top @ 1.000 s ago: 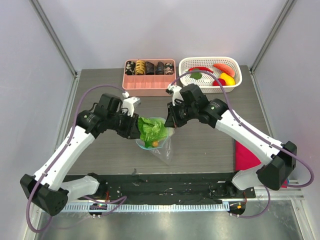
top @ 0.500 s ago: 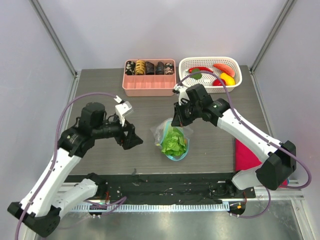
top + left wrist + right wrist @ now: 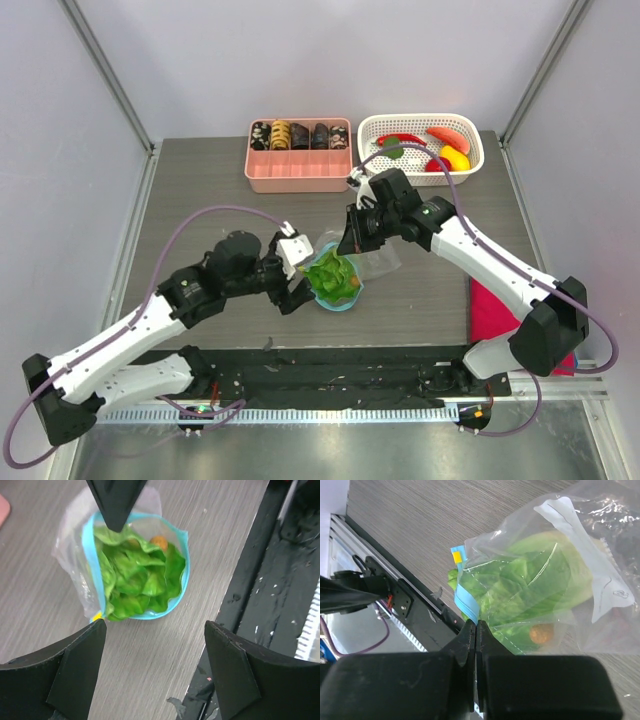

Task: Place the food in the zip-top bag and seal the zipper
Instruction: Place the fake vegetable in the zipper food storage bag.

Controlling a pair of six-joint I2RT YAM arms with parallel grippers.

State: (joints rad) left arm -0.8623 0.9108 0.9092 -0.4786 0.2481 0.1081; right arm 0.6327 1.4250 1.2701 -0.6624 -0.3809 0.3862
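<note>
Zip-top bag [image 3: 600, 570]: clear thin plastic, crinkly, glossy w/ glare streaks. Zipper [image 3: 467, 602]: light-blue plastic strip, smooth. Lettuce [image 3: 135, 580] inside: green plastic, ruffled, soft sheen. Desk [image 3: 200, 190]: grey wood-grain top, matt. Pink tray [image 3: 298, 183], far edge: smooth matt plastic. White basket [image 3: 475, 150], far-right corner: lattice plastic.

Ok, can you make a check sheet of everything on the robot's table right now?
Surface: grey wood-look table, no spills seen.
Job's things: clear bag lying open, blue zipper unsealed; lettuce and an orange piece inside; more toy food in the white basket.
Clutter: pink tray holding dark rolls; red thing at the right edge, cannot tell what.
Grippers: left gripper open, facing the bag; right gripper shut on the bag's zipper edge.
Cables: purple cables loop off both arms.
Surroundings: plain grey walls, metal frame.
</note>
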